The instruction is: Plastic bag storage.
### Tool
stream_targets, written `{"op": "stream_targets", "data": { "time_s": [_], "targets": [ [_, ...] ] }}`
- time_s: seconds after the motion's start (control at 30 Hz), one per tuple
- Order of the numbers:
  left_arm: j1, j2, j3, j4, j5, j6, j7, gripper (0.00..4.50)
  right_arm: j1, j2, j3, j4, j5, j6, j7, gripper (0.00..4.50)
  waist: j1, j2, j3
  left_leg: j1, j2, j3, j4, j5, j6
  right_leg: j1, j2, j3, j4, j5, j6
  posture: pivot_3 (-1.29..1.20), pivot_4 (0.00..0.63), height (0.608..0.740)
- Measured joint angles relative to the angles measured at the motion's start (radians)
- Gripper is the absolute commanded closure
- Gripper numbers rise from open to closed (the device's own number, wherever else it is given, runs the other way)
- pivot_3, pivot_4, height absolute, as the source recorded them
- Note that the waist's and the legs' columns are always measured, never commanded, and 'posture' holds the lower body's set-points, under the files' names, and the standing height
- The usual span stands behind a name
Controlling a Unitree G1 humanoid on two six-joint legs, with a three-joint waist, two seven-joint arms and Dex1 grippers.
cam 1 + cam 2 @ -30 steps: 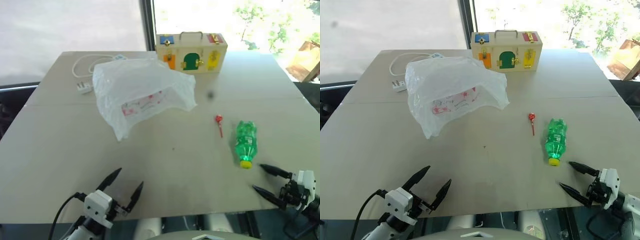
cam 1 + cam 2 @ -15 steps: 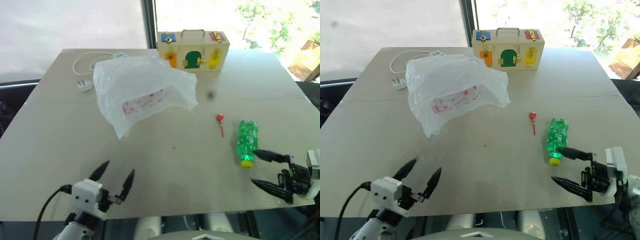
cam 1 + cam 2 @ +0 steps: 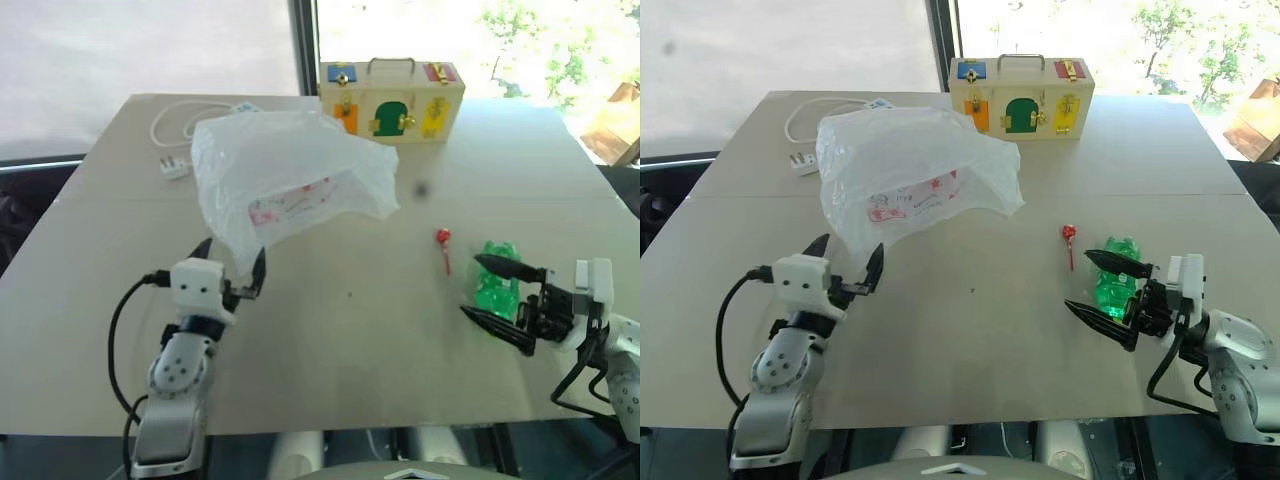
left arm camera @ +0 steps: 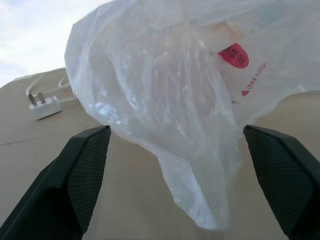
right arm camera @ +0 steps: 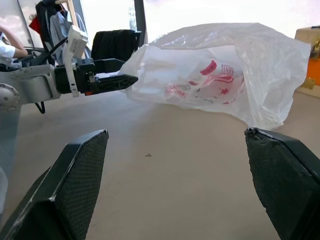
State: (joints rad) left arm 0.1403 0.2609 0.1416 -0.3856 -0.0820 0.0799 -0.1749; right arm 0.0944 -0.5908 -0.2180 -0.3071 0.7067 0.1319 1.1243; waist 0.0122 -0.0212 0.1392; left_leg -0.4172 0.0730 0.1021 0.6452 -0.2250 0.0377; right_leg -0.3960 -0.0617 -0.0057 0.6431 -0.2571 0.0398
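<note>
I see a wide beige desk [image 3: 560, 170] with a seam across it; behind it a pale blind [image 3: 140, 45] on the left, a dark frame post [image 3: 303, 45], and a bright window [image 3: 500, 35] showing sunlit trees

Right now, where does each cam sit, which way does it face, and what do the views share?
Left and right eye: on the head, looking forward and down over the table; both arms show, left gripper open by the plastic bag, right gripper open in front of the green bottle.
Left wrist: on the left arm, facing along its open fingers at the bag's hanging corner.
Right wrist: on the right arm, facing across the table along its own fingers; the left arm shows.
Shared: all four see the bag.
</note>
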Motion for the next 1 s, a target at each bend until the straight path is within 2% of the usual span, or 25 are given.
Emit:
{"op": "stream_targets", "data": {
  "time_s": [0.07, 0.1, 0.17, 0.33, 0.43, 0.7, 0.87, 1.0],
  "targets": [
    [-0.013, -0.012, -0.001, 0.006, 0.004, 0.009, 0.008, 0.00, -0.005, 0.000, 0.006, 0.000, -0.005, 0.000, -0.005, 0.06, 0.000, 0.000, 0.000, 0.000, 0.000, 0.000, 0.000, 0.000, 0.000, 0.000, 0.000, 0.000, 0.000, 0.000, 0.000, 0.00, 0.150, 0.732],
    [-0.019, -0.014, -0.001, 0.006, 0.005, 0.015, 0.010, 0.40, -0.007, 0.000, 0.007, 0.000, -0.013, -0.002, -0.007, 0.00, 0.001, 0.000, 0.000, 0.000, 0.000, 0.000, 0.001, 0.000, 0.000, 0.000, 0.000, 0.000, 0.000, 0.000, 0.000, 0.00, 0.150, 0.732],
    [-0.021, -0.016, -0.001, 0.006, 0.005, 0.018, 0.012, 0.79, -0.015, 0.000, 0.007, 0.000, -0.019, -0.003, -0.010, 0.00, 0.001, 0.000, 0.000, 0.000, 0.000, 0.000, 0.001, 0.000, 0.000, 0.000, 0.000, 0.000, 0.000, 0.000, 0.000, 0.00, 0.150, 0.732],
    [-0.045, -0.030, 0.004, 0.006, 0.004, 0.039, 0.026, 3.25, -0.033, 0.000, 0.007, 0.001, -0.022, -0.008, -0.014, 0.00, 0.001, 0.000, 0.000, 0.000, 0.000, 0.000, 0.001, 0.000, 0.000, 0.000, 0.000, 0.000, 0.000, 0.000, 0.000, 0.00, 0.150, 0.732],
    [-0.056, -0.037, 0.005, 0.006, 0.003, 0.044, 0.030, 4.48, -0.035, 0.004, 0.007, 0.004, -0.030, -0.032, -0.005, 0.00, 0.001, 0.000, 0.000, 0.000, 0.000, 0.000, 0.001, 0.000, 0.000, 0.000, 0.000, 0.000, 0.000, 0.000, 0.000, 0.00, 0.150, 0.732],
    [-0.079, -0.072, 0.004, 0.006, -0.002, 0.045, 0.042, 4.48, -0.075, -0.004, -0.024, 0.054, -0.084, -0.058, -0.073, 0.00, 0.001, 0.000, 0.000, 0.000, 0.000, 0.000, 0.002, 0.000, 0.000, 0.001, 0.000, 0.000, 0.001, 0.000, 0.000, 0.00, 0.150, 0.732],
    [-0.093, -0.099, -0.006, 0.006, -0.047, 0.048, 0.024, 4.48, -0.099, -0.079, -0.074, 0.079, -0.136, 0.084, -0.244, 0.00, 0.003, 0.000, 0.000, 0.000, 0.000, 0.000, 0.003, 0.000, 0.000, 0.001, 0.000, 0.000, 0.002, 0.000, 0.000, 0.00, 0.150, 0.732],
    [-0.112, -0.127, -0.007, -0.006, -0.093, 0.090, 0.027, 4.48, -0.053, -0.119, -0.073, 0.042, -0.148, 0.206, -0.304, 0.00, 0.002, 0.000, 0.000, -0.001, 0.000, -0.001, 0.003, 0.000, 0.000, 0.001, 0.000, 0.000, 0.002, 0.000, 0.000, 0.00, 0.150, 0.732]
  ]
}}
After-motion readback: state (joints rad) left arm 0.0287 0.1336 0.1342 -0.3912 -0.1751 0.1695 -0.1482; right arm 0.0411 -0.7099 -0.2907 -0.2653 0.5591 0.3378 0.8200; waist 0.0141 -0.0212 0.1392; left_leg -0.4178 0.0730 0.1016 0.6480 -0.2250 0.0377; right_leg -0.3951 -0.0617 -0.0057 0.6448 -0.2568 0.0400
